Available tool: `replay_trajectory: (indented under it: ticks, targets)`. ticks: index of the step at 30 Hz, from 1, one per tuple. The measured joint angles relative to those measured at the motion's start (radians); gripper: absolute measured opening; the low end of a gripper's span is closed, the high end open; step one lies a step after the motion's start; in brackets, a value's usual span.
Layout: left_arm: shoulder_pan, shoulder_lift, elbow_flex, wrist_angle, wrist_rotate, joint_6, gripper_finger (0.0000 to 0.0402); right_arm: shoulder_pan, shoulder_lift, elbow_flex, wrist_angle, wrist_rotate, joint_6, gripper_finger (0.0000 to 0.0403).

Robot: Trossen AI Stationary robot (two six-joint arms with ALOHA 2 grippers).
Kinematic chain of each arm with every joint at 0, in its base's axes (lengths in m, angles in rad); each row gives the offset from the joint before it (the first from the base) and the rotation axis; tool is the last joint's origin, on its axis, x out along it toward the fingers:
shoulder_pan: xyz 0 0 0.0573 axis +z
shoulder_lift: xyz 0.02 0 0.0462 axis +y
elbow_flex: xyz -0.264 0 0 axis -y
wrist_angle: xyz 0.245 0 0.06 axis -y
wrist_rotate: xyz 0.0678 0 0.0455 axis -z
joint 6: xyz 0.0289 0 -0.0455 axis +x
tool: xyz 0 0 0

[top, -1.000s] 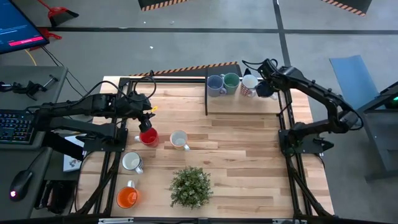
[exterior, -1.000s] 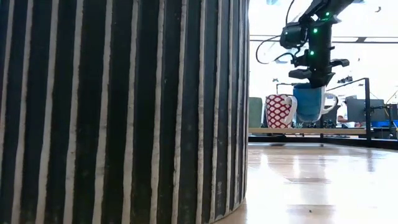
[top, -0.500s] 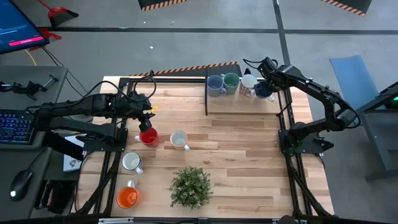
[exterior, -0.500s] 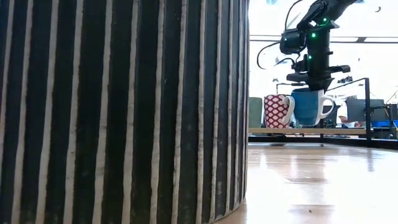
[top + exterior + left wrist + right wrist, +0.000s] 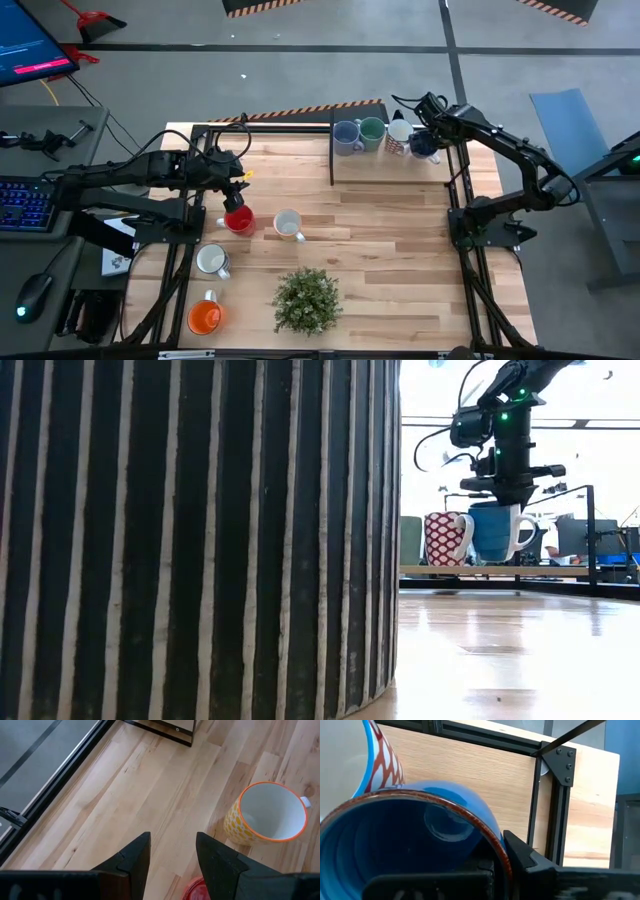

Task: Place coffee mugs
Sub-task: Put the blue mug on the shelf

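The right tool [image 5: 428, 141] grips the blue mug [image 5: 496, 530] by its rim at the raised shelf [image 5: 390, 166], just beside the patterned mug [image 5: 447, 538]; releasing off-level could knock them together. Left tool [image 5: 170, 851] spread above the red mug [image 5: 238, 219]

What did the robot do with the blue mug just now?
The right gripper, shut on the blue mug, lowered it onto the raised shelf beside the red-patterned mug, and has not let go. The left gripper stayed open over the red mug. The other mugs and the plant did not move.
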Motion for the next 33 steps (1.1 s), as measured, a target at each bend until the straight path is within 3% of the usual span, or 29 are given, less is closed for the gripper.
replay_trajectory:
  ticks: [27, 33]
  targets:
    - [0.000, 0.000, 0.000, 0.000, 0.000, -0.006, 0.0147, 0.001, 0.000, -0.001, -0.054, -0.057, 0.045, 0.0000]
    - [0.000, 0.000, 0.000, 0.000, 0.000, -0.007, 0.0147, 0.015, -0.005, -0.054, -0.033, -0.049, 0.047, 0.0000]
